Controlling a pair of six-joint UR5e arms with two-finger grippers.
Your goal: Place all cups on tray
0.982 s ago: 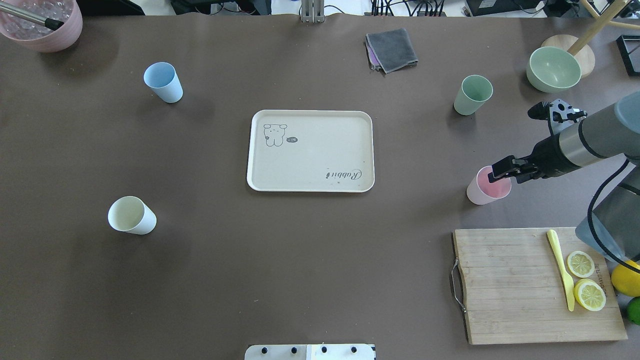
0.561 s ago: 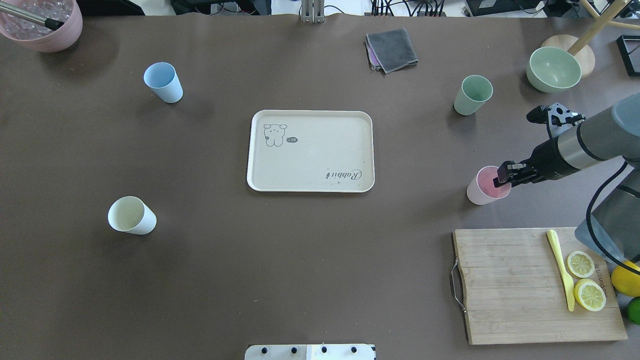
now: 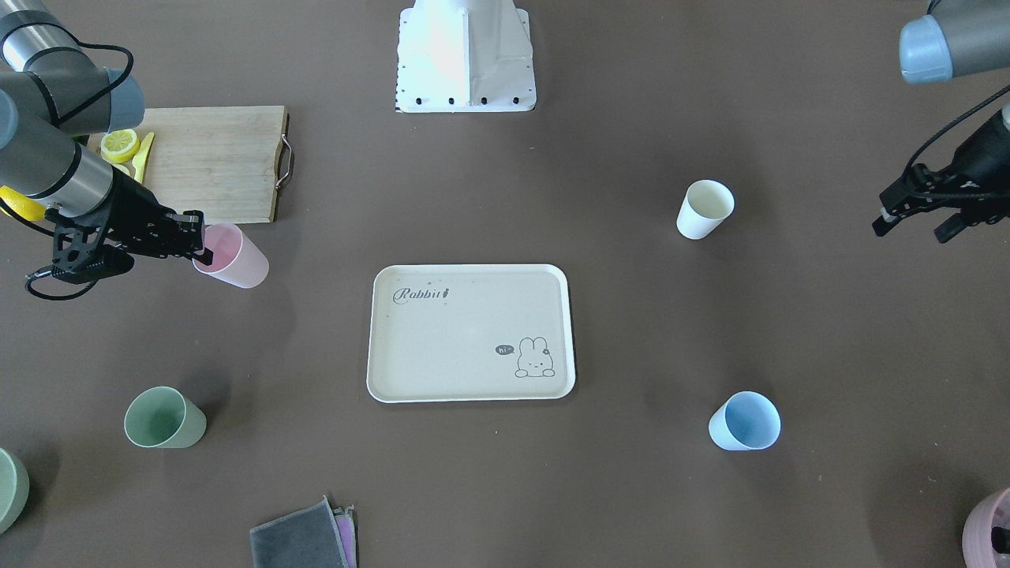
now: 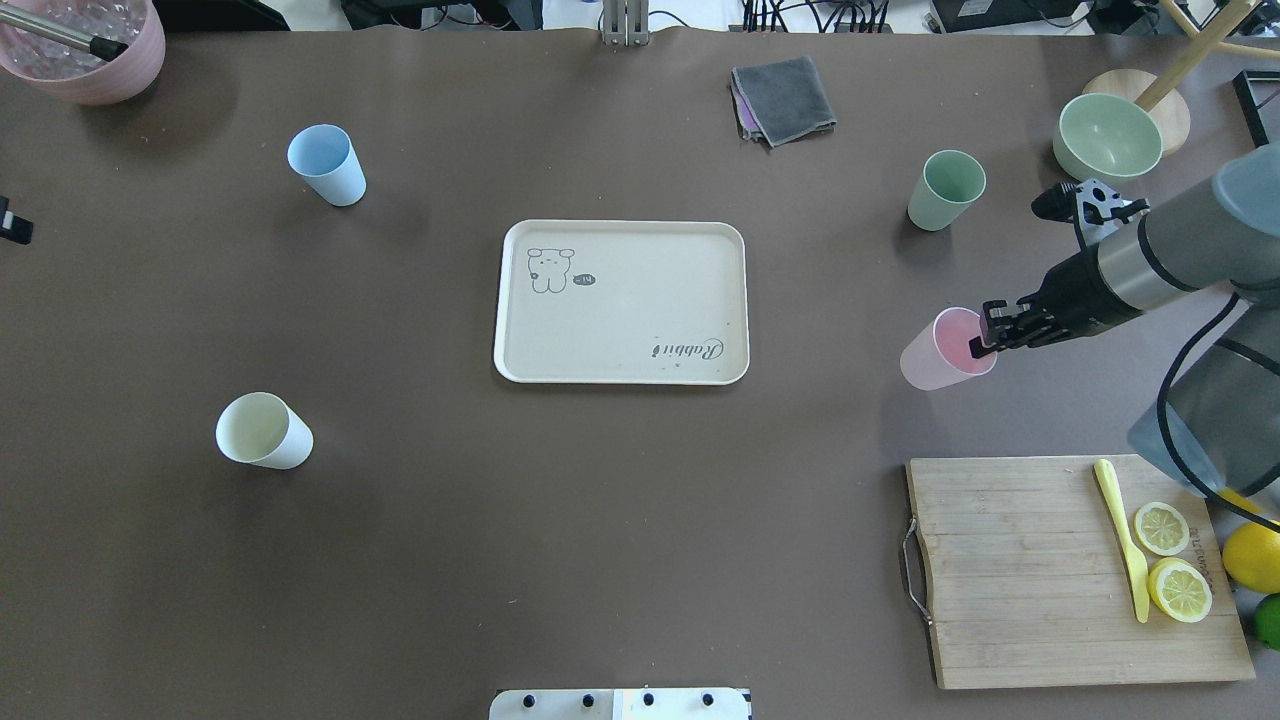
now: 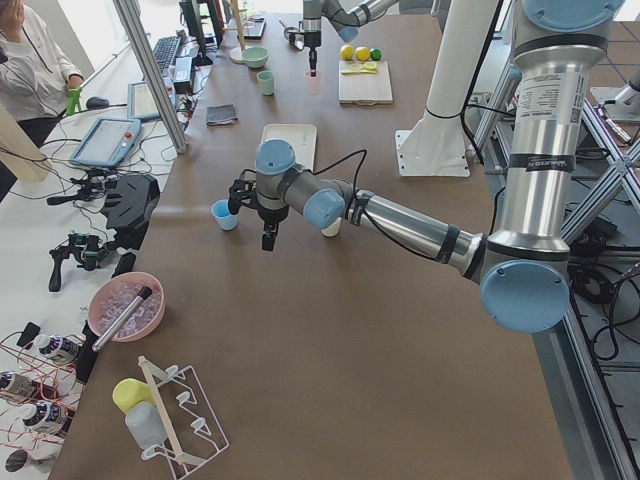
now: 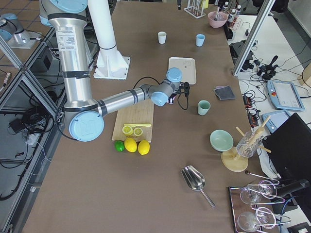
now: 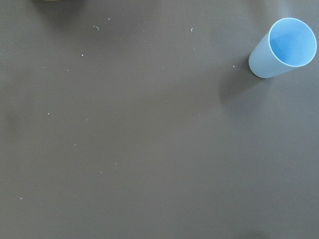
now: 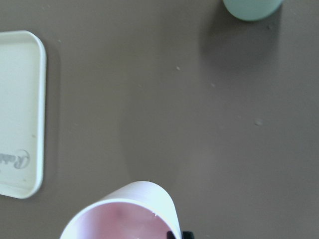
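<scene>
The cream tray lies mid-table, with nothing on it; it also shows in the front view and the right wrist view. My right gripper is shut on the rim of the pink cup and holds it tilted above the table, right of the tray. The green cup stands beyond it. The blue cup and the cream-white cup stand left of the tray. My left gripper hovers open and empty near the table's left edge, with the blue cup in its wrist view.
A wooden cutting board with a yellow knife and lemon slices lies front right. A green bowl is at the back right, a grey cloth at the back, and a pink bowl in the back left corner.
My right gripper has taken the pink cup by its rim, lifted it and carried it left toward the tray. My left gripper's tip has come in at the overhead view's left edge.
</scene>
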